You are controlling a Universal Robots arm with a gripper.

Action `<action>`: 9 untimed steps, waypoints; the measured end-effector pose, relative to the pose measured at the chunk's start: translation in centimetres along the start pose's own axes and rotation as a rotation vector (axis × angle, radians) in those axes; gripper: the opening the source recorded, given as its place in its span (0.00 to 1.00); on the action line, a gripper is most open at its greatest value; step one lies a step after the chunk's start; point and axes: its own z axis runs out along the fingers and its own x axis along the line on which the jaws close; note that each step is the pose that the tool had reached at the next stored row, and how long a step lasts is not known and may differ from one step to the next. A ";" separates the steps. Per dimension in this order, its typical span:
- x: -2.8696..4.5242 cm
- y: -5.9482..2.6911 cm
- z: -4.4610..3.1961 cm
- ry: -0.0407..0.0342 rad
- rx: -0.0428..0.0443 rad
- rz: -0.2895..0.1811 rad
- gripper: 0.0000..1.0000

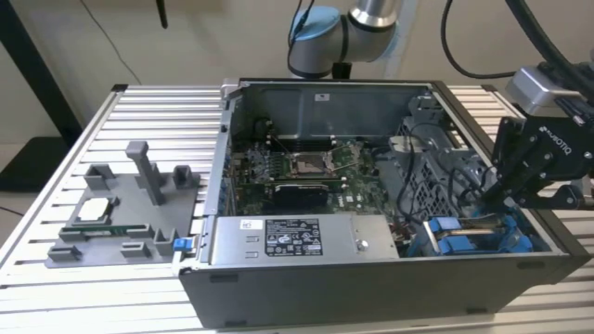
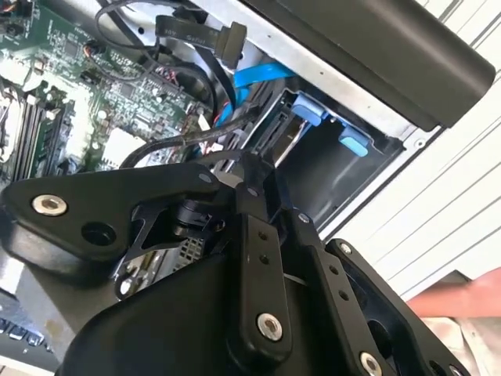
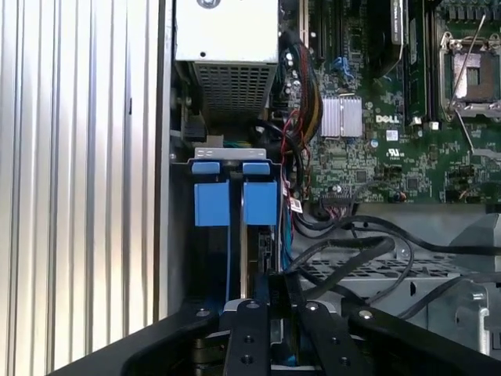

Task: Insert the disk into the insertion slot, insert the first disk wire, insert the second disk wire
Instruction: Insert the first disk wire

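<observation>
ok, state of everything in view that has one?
computer case, side open, facing up.
disk, sitting in the drive bay, in its blue carrier.
black connector, unplugged, hanging free.
blue wire, looping above the bay; end hidden.
gripper, low over the bay, beside the disk.
CPU socket, bare, no cooler.

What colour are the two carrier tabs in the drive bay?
The carrier tabs are bright blue, clearest in the first wrist view.
</observation>
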 end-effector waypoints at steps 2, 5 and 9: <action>0.01 -0.13 0.25 -0.0007 -0.0037 0.007 0.00; 0.02 -0.44 0.58 -0.0010 -0.0105 0.012 0.00; 0.01 -1.59 0.81 -0.0004 -0.0303 0.014 0.00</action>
